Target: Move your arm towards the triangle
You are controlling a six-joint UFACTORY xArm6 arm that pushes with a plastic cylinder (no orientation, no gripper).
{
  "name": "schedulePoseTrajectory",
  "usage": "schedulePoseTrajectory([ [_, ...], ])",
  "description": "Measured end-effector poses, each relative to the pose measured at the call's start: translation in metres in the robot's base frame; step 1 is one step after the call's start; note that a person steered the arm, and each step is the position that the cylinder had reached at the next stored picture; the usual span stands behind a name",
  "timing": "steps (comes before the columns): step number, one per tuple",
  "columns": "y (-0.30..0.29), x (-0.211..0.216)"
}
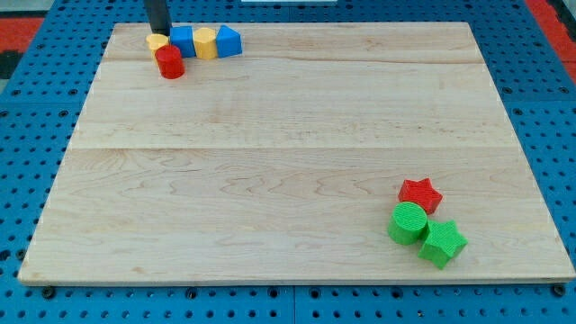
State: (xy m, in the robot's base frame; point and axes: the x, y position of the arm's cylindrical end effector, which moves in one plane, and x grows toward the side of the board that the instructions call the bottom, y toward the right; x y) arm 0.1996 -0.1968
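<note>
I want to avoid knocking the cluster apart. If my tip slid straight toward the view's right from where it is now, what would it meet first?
Probably the blue cube: my tip sits at the yellow block on the cluster's left end, with the blue cube right beside it, then the yellow cylinder-like block and blue triangle. Depth is uncertain.

We see the blue triangle block lying flat near the board's top-left edge, at the right end of a short row, touching a yellow block on its left.
</note>
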Motion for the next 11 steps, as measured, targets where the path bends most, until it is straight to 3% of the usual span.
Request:
schedulePoseTrajectory([
  [2,0.022,-0.008],
  [5,0.115,-0.008],
  [11,0.126,-0.008],
])
